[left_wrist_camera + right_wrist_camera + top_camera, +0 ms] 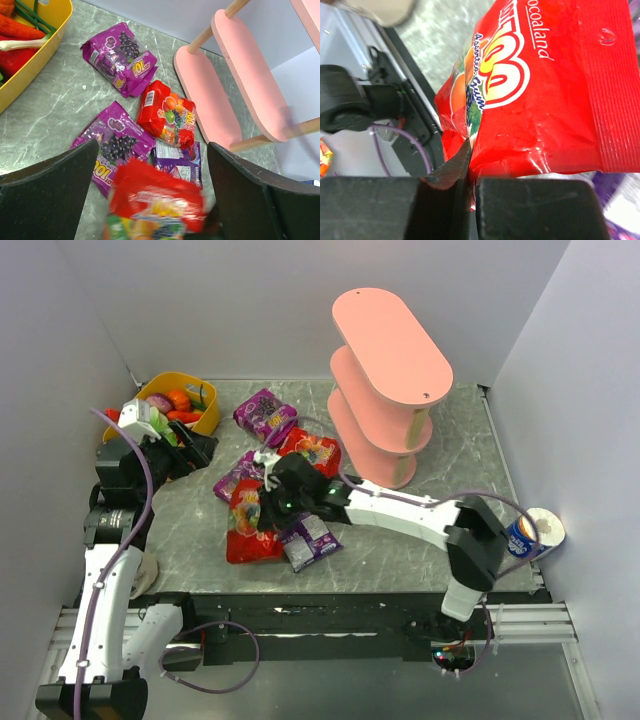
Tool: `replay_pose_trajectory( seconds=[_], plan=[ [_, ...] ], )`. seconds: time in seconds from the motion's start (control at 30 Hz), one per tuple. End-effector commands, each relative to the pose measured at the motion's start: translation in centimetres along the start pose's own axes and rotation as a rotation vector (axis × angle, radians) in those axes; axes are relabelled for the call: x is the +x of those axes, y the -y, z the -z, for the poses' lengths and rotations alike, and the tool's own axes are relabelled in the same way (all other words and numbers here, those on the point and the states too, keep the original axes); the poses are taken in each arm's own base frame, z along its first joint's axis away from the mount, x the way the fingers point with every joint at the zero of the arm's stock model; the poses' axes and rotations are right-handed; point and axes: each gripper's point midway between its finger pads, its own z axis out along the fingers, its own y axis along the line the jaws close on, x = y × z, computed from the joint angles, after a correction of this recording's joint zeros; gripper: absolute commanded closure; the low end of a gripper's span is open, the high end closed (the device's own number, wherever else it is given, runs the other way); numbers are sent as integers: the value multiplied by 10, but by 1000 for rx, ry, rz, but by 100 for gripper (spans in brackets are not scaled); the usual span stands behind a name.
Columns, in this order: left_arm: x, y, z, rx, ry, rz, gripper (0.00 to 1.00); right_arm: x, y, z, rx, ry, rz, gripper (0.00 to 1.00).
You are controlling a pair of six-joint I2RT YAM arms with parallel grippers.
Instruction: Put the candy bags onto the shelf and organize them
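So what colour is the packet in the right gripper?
The glossy plastic bag is red, fruit-printed; right wrist view.

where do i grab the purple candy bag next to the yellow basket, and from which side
Probably the crimped end seam facing the yellow basket, from straight above. The purple bag lies flat on the table and that thin sealed edge has bare table around it; its puffed middle looks wide and slick.

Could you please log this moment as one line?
right gripper: shut on red candy bag | left gripper: open, empty | shelf: no bags visible on it
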Motion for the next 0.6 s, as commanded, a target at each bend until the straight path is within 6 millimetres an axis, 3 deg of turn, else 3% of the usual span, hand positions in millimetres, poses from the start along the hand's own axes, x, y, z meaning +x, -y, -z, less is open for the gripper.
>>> replay_pose_trajectory(
  seconds=[0.0,0.2,0.33,0.57],
  plan=[
    [-22,10,7,5,64,-12,4,-86,-44,77,-37,281,122,100],
    [-43,10,16,-28,158,-3,4,-140,-30,152,104,451,133,100],
    [-52,11,19,-33,199,3,4,-179,-23,217,162,589,111,100],
    [-45,9,4,-15,165,21,4,-215,6,333,328,839,-13,100]
  ],
)
